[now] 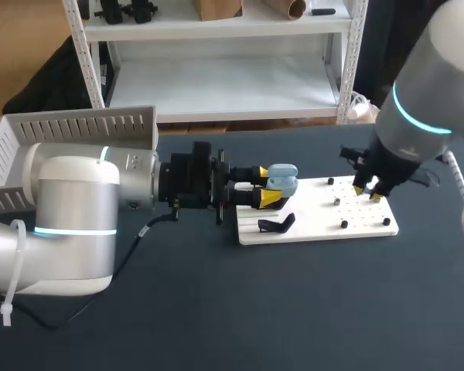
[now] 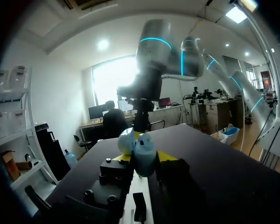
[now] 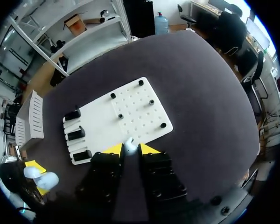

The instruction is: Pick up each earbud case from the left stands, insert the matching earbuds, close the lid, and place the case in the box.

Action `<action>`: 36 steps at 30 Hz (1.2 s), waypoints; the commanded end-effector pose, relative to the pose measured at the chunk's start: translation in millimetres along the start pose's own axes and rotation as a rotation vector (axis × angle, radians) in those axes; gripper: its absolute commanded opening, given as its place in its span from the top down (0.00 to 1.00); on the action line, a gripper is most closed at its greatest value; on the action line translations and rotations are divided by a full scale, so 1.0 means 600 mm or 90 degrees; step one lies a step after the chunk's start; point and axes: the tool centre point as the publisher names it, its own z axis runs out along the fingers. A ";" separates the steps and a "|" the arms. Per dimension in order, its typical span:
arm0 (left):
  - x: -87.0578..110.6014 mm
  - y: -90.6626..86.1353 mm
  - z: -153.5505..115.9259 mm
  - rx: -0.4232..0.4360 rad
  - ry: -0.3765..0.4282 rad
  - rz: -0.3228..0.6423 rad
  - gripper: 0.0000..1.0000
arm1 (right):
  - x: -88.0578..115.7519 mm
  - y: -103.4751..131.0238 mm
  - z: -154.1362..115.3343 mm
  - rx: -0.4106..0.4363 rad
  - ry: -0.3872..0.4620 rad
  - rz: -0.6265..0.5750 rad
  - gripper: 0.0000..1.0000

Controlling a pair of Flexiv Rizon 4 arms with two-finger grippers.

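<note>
The left tool pinches the pale blue case between its yellow tips, holding it over the left end of the white board, just above a black stand. The right tool hangs over the board's pegged end, well apart from the case, tips pinching a small white earbud. The box sits at the far left of the surface.
</note>
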 end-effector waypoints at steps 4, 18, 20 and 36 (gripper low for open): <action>0.001 -0.001 0.000 -0.001 -0.002 0.001 1.00 | 0.010 0.056 -0.090 0.048 0.033 -0.057 1.00; 0.001 -0.001 0.000 -0.001 -0.002 0.001 1.00 | 0.032 0.123 -0.120 0.039 0.040 -0.091 1.00; 0.001 -0.001 0.000 -0.001 -0.002 0.001 1.00 | 0.032 0.123 -0.120 0.039 0.040 -0.091 1.00; 0.001 -0.001 0.000 -0.001 -0.002 0.001 1.00 | 0.024 0.137 -0.147 0.046 0.028 -0.126 1.00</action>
